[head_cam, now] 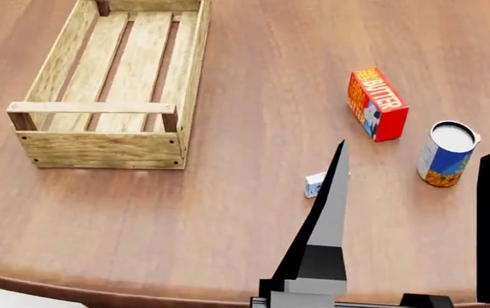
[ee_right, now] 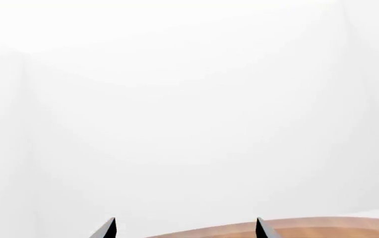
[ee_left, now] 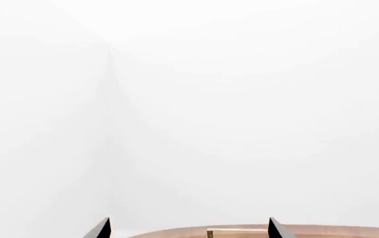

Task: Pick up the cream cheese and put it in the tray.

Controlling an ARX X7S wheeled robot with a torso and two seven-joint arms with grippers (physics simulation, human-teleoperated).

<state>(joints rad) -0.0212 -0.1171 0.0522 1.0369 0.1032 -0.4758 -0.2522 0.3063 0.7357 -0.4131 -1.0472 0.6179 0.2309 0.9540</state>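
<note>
The tray [head_cam: 99, 151] sits toward the table's [head_cam: 254, 83] far left corner, its slatted floor bare — nothing lies in it. The cream cheese [head_cam: 314, 185] rests on the wood near the front edge, partly hidden behind a finger [head_cam: 331, 212] of the right gripper [head_cam: 416, 192], whose two fingers stand wide apart with nothing between them. Further right stand the butter box [head_cam: 377, 104] and an open-topped can [head_cam: 445, 154], close together. The left gripper [ee_left: 188, 228] is spread too — only its tips show.
</note>
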